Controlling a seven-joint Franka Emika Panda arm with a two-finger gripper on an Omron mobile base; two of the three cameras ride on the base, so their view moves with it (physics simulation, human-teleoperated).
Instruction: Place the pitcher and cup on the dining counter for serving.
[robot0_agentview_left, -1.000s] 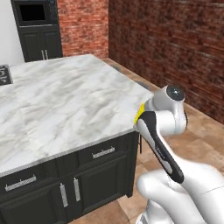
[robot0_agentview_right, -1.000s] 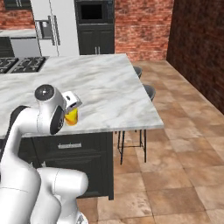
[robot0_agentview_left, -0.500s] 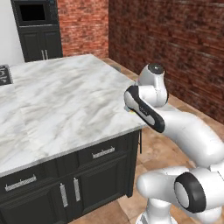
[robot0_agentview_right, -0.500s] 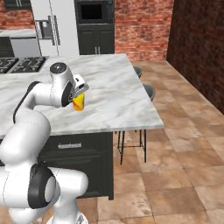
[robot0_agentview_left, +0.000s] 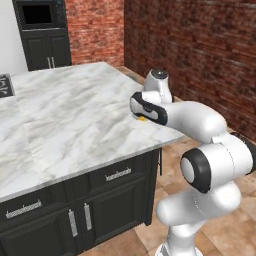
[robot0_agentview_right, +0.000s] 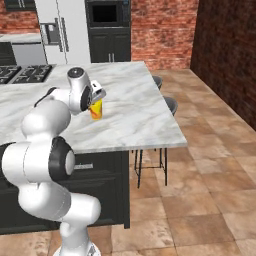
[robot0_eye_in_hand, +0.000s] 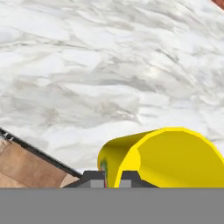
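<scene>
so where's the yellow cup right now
The cup is held in the tool over the dining counter, near its front edge, right of the cooktop in the right base view.

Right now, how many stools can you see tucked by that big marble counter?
2, both at the far right end of the counter: one stool nearer us, another stool behind it. More could be hidden under the overhang.

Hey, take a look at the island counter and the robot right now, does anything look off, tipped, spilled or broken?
Nothing looks spilled or broken. The cup is held in the gripper, its fingers shut on the rim, above the dining counter near its front edge. It hangs roughly upright, not yet set down. The stools stand tucked under the overhang.
</scene>
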